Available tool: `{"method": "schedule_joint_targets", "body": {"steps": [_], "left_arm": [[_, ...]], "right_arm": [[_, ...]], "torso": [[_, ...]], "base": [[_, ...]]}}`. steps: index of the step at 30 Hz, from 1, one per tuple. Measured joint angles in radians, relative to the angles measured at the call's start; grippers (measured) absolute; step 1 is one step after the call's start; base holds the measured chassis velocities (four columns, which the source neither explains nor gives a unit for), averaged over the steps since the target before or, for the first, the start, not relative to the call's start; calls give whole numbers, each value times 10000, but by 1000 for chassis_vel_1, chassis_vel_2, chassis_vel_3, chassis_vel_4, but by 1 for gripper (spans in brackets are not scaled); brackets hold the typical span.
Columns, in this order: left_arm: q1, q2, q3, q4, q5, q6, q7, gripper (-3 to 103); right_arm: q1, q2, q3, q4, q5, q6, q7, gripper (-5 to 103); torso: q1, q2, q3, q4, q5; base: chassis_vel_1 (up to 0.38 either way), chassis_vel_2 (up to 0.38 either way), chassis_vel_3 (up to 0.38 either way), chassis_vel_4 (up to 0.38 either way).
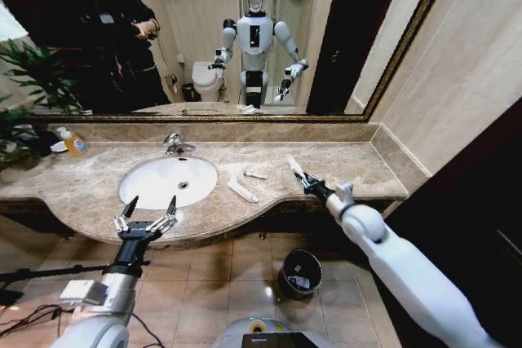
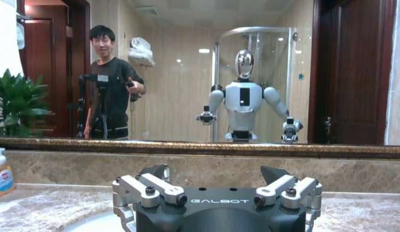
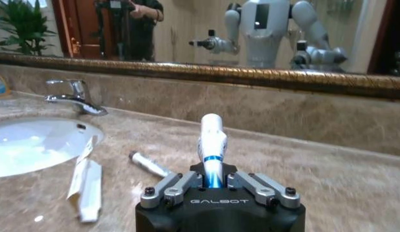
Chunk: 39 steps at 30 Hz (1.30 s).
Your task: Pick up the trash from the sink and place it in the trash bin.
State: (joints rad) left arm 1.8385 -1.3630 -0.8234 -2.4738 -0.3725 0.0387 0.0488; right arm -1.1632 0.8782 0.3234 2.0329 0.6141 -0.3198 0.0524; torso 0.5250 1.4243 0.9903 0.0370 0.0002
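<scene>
Marble counter (image 1: pixel 359 170), white sink (image 1: pixel 155 181), wall mirror (image 1: pixel 245 38); bin (image 1: pixel 300 273) on tiled floor. Right gripper (image 3: pixel 213 181) clamps a tube (image 3: pixel 211 140) above the counter; packet (image 3: pixel 87 181) visible beside the sink. Left gripper (image 1: pixel 147 216): jaws apart.

R arm: smooth white shell, grey collar at wrist, black forearm end. Right gripper (image 3: pixel 213 186): black block w/ white "GALBOT" lettering, silver finger links, dark screws. Left gripper (image 2: pixel 219 193): same build, black pointed tips; L arm silver-grey w/ black wrist, white tag, cables alongside, prob. its own. Base edge white, yellow mark.
</scene>
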Motion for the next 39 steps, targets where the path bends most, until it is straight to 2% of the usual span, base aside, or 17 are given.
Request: {"method": "schedule_joint_targets", "body": {"steps": [5,8,14,16,24,27,39], "left_arm": [[0,1,0,0,0,0,0,100],[0,0,0,0,0,0,0,100],[0,1,0,0,0,-1,1,100],[0,1,0,-1,0,0,0,100],[0,1,1,0,0,0,1,100],[0,1,1,0,1,-1,1,100],[0,0,1,0,0,0,1,100]], "right_arm": [[-1735,364,1210,836,-299,94,-49,14],[-2893,844,1986,1283,-651,361,-391,14],[-3870,1461,2307,1397,-1179,747,-830,14],[-4397,1883,2318,1208,-1658,1065,-999,14],[-5086,2681,2372,198,-2446,1880,-1373,14],[-5211,2998,2456,-669,-2692,2419,-1687,14],[-4429,3687,2178,-3146,-3308,3266,-1908,14]], "torso": [[0,0,0,-4,-2],[0,0,0,-1,-5],[0,0,0,-3,-3],[0,0,0,-2,-2],[0,-1,1,-3,-3],[1,-1,1,-2,-3],[2,-1,1,-1,-2]], "base": [[0,0,0,0],[0,0,0,0],[0,0,0,0],[0,0,0,0],[0,0,0,0],[0,0,0,0],[0,0,0,0]]}}
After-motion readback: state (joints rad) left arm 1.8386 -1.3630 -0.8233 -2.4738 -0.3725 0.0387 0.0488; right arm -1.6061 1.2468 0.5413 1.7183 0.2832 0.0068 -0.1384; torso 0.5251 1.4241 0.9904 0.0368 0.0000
